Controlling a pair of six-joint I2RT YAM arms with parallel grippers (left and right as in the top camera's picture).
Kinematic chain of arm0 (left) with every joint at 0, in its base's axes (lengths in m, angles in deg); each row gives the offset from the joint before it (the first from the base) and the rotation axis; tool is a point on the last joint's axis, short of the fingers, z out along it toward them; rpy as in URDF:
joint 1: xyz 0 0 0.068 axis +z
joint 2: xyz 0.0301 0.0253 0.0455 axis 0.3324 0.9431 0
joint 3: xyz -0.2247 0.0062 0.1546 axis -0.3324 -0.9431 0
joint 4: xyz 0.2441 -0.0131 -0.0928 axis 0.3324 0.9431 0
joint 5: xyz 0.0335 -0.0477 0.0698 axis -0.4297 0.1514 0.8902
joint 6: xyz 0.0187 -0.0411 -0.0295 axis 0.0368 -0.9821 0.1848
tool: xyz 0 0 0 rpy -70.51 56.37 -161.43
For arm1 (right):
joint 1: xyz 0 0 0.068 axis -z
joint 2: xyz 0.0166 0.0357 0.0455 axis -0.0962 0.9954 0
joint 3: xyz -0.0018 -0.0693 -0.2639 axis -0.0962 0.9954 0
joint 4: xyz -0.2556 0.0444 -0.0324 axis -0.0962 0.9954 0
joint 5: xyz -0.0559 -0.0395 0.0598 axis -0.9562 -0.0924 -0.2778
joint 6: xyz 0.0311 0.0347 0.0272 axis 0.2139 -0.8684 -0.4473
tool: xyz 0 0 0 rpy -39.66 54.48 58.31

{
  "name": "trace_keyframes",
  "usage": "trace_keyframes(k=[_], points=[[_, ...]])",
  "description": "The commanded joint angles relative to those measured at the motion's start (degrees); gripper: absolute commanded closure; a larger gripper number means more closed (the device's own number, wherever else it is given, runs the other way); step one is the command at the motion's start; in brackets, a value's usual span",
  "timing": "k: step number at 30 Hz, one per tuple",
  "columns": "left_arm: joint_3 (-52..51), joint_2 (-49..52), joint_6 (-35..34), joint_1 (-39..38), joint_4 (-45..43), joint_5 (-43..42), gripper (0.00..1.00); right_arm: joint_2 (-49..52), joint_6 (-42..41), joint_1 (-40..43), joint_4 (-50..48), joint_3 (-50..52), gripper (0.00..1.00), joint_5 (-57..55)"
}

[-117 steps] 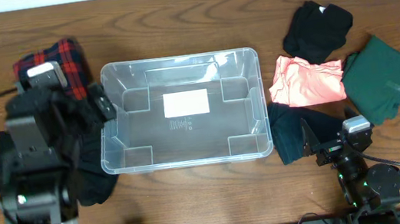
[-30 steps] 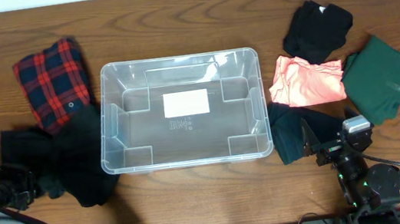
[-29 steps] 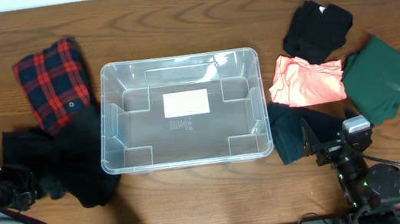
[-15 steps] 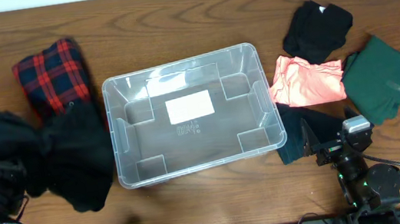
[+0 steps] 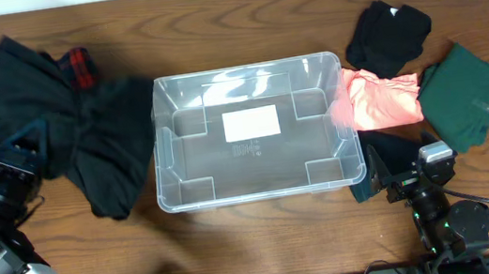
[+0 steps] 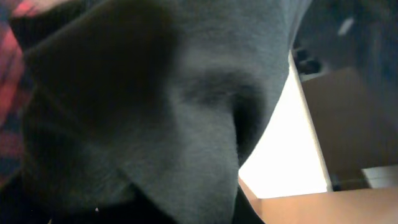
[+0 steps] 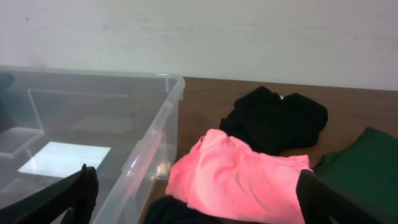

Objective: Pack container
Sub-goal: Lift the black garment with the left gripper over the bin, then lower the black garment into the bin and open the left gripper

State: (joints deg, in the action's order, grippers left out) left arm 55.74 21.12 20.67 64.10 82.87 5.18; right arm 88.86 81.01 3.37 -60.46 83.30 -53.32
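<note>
The clear container point(image 5: 245, 67) stands mid-table with only its white label point(image 5: 251, 123) inside. My left gripper point(image 5: 27, 151) is shut on a black garment point(image 5: 83, 130), which hangs spread out just left of the container and touches its left wall. In the left wrist view the black garment point(image 6: 155, 112) fills the picture and hides my fingers. My right gripper point(image 5: 400, 180) stands open near the front edge, right of the container, its jaws wide apart. In the right wrist view the right gripper point(image 7: 199, 208) faces the container's wall point(image 7: 149, 134) and a pink garment point(image 7: 242, 174).
A red plaid garment point(image 5: 76, 64) peeks out under the black one. On the right lie the pink garment point(image 5: 382, 100) against the container, a black one point(image 5: 389, 35), a green one point(image 5: 469, 93) and a dark one point(image 5: 398, 150) by my right gripper.
My left arm has lifted the black garment up and toward the back, spreading it over the plaid one. The container has slid right against the pink garment. The right arm has not moved.
</note>
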Motion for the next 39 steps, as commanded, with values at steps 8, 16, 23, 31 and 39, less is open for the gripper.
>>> trace_keyframes(k=[8, 16, 23, 31, 39], points=[[1.81, -1.77, -19.08, -10.54, -13.4, -8.0, 0.94, -0.2, -0.74, -0.15, 0.09, 0.15, 0.01, -0.39], [-0.76, -1.68, -17.7, -33.24, -12.61, 9.7, 0.94, -0.2, -0.74, -0.15, 0.09, 0.15, 0.01, -0.39], [-3.74, 0.2, -17.97, -53.44, -8.72, 35.89, 0.94, -0.2, -0.74, -0.15, 0.09, 0.15, 0.01, -0.39], [-6.23, 9.05, -24.3, -68.83, -13.46, 58.42, 0.94, -0.2, -0.74, -0.15, 0.09, 0.15, 0.01, -0.39], [-6.23, 19.12, -31.8, -75.69, -21.22, 58.4, 0.94, -0.2, -0.74, -0.15, 0.09, 0.15, 0.01, -0.39]])
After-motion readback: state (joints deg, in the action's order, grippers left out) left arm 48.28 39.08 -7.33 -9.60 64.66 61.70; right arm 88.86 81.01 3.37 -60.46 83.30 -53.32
